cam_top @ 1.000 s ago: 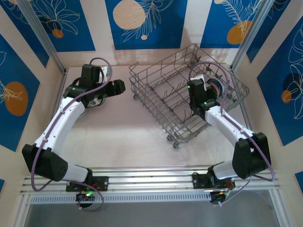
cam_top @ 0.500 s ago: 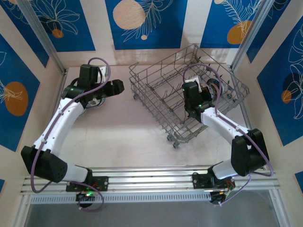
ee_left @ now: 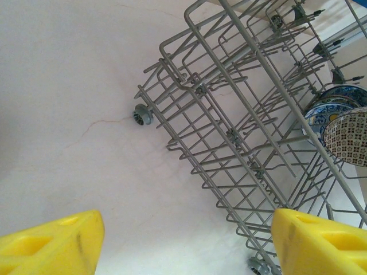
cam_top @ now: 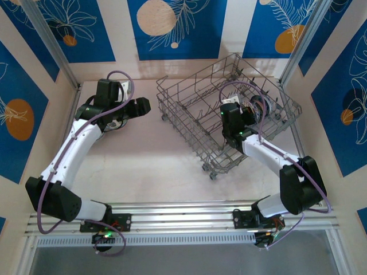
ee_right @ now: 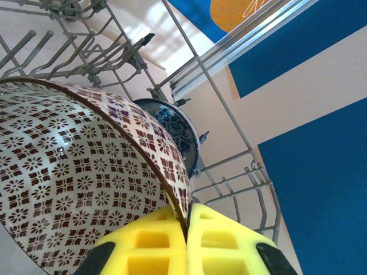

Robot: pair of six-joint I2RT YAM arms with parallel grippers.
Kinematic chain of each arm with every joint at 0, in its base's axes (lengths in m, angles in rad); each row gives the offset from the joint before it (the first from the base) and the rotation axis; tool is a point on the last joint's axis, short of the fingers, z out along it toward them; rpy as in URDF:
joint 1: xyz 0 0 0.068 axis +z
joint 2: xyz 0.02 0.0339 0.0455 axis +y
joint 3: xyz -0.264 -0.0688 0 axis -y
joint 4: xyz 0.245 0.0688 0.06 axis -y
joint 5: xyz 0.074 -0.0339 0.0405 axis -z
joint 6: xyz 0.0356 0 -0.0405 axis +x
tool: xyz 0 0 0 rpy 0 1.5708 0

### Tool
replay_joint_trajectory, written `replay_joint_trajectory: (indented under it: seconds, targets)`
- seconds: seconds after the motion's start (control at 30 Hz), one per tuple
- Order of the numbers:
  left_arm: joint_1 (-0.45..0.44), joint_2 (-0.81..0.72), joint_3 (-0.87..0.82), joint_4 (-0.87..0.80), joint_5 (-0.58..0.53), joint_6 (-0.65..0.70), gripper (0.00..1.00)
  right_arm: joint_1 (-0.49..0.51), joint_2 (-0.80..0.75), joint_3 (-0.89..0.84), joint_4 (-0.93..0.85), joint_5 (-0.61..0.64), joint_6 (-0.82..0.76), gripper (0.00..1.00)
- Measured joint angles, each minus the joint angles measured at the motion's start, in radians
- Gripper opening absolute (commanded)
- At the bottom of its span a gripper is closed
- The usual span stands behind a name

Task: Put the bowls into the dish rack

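Observation:
The grey wire dish rack (cam_top: 195, 100) stands at the centre-right of the table. My right gripper (cam_top: 250, 112) reaches into its right side, shut on the rim of a red-brown patterned bowl (ee_right: 74, 189). That bowl (ee_left: 350, 137) is held on edge among the tines. Right behind it a blue-and-white bowl (ee_right: 179, 133) stands in the rack (ee_right: 241, 172). My left gripper (cam_top: 143, 105) hovers over the table left of the rack (ee_left: 229, 137), open and empty, its yellow fingertips (ee_left: 57, 243) wide apart. More bowls (cam_top: 114, 122) sit partly hidden under the left arm.
The rack sits at an angle, and one of its small wheels (ee_left: 141, 115) rests on the white tabletop. Walls close in at the back, left and right. Open tabletop (cam_top: 155, 154) lies between the left arm and the rack's front corner.
The right arm has shifted a little to the left inside the rack, carrying the patterned bowl with it. The left arm has barely moved.

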Motion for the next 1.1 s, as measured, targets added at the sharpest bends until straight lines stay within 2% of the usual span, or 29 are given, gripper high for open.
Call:
replay_joint_trajectory:
  seconds: [0.27,0.47,0.67,0.8,1.1]
  targets:
    - [0.000,0.000,-0.009,0.003,0.004,-0.016,0.77,0.019,0.000,-0.044,0.095,0.029,-0.068,0.00]
    - [0.000,0.000,-0.009,0.007,0.008,-0.019,0.77,0.038,0.000,-0.051,0.089,0.059,-0.059,0.01]
    - [0.000,0.000,-0.013,0.016,0.009,-0.026,0.77,0.040,0.000,-0.051,0.072,0.066,-0.032,0.13]
    - [0.000,0.000,-0.014,0.016,0.015,-0.026,0.77,0.039,0.000,-0.050,0.052,0.062,-0.018,0.29]
    - [0.000,-0.001,-0.022,0.023,0.016,-0.027,0.77,0.039,0.002,-0.035,-0.038,0.054,0.024,0.39]
